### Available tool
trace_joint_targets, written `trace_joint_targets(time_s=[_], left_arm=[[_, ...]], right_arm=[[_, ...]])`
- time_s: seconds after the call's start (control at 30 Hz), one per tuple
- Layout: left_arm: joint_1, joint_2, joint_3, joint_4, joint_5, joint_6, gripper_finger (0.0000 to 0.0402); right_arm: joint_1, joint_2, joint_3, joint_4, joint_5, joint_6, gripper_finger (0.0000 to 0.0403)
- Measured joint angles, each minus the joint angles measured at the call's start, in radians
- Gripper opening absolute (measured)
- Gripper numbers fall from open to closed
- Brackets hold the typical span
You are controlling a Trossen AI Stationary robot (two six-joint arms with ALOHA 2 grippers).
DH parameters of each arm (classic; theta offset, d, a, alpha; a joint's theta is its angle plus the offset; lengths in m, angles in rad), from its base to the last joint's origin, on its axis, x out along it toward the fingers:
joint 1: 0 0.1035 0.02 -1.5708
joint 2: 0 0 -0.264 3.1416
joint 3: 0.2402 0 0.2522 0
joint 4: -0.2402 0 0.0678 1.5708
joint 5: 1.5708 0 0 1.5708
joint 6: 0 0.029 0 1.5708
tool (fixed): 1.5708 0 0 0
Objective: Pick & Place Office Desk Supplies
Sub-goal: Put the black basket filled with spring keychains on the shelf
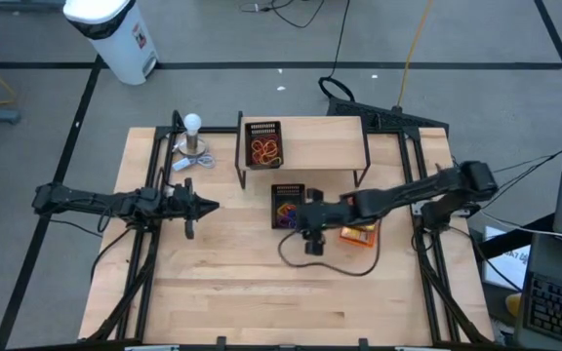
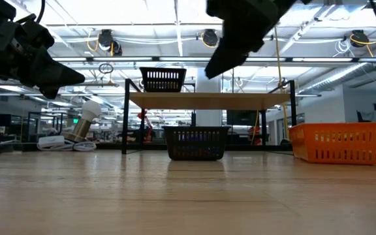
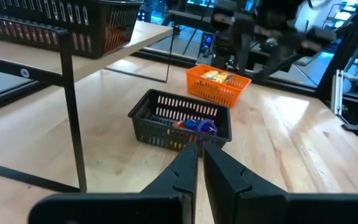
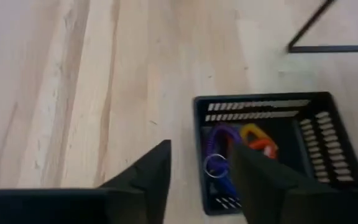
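Your landmark is the low black mesh bin [image 1: 288,206] sitting on the table [image 1: 252,292] just in front of the small wooden shelf [image 1: 315,144].

Right gripper [image 4: 197,177]: it hangs directly over that bin's near edge, jaws spread apart, nothing between them. Through the gap you see a purple coiled ring [image 4: 218,152] and an orange ring [image 4: 257,140] lying inside the bin.

Left gripper [image 3: 199,163]: well to the left of the bin, above bare table, pointing toward it. Jaws pressed nearly together, only a thin slit showing, pinching nothing.

Orange bin [image 1: 359,234]: just right of the black bin, on the table. Yellow packets [image 3: 218,76] lie in it.

Second black mesh bin [image 1: 262,144]: behind the landmark, up on the shelf top. It holds a tangle of orange and red rubber bands [image 1: 265,150].

White bulb-shaped object [image 1: 193,124] on a round metal base: far left of the landmark, beside the shelf's left end.
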Motion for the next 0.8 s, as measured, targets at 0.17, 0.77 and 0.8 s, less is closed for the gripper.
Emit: trace_joint_targets(time_s=[0.17,0.77,0.8], left_arm=[[0.0,0.0,0.0,0.001,0.0,-0.008,0.0026],[-0.006,0.0,0.001,-0.018,0.001,-0.068,0.0026],[-0.009,0.0,0.001,-0.017,0.002,-0.068,0.0026]], right_arm=[[0.004,0.138,0.136,-0.121,0.0,-0.031,0.018],[-0.013,0.305,0.204,-0.152,0.075,-0.018,0.0179],[-0.015,0.305,0.204,-0.151,0.075,-0.012,0.0175]])
